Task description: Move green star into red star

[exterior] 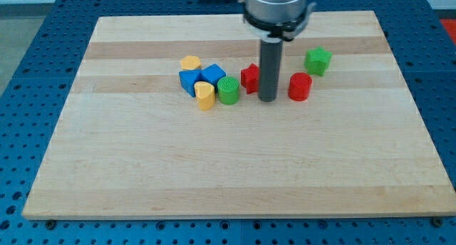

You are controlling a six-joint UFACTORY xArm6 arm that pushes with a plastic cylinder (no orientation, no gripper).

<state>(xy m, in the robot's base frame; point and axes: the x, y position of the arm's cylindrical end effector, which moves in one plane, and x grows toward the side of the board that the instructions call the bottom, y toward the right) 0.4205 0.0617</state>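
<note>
- Tool: the arm carries no fingers or jaws; it ends in a straight dark rod (268, 70) under a grey housing at the view's top. Nothing opens or closes, and nothing is gripped.
- My tip (268, 99) rests on the wooden board (235, 167), slightly above the board's middle.
- Contact: the rod stands just to the view's right of the red star (249, 77) and covers that block's right edge. Whether the tip touches it cannot be told.
- Red cylinder (300, 87): just to the view's right of the tip, with a narrow strip of bare board between them.
- Green star (318, 61): lies up and to the view's right of the red cylinder, near it but apart from it. It is well clear of the tip and separated from the red star by the rod.
- Green cylinder (228, 90): at the view's left of the red star, close beside it; contact cannot be confirmed.
- Cluster at the view's left: two blue blocks (201, 77) side by side, a yellow block (190, 63) at their upper edge and a second yellow block (205, 96) at their lower edge, next to the green cylinder. These shapes cannot be made out with certainty.
- Surround: the board sits on a blue perforated table (43, 53).
</note>
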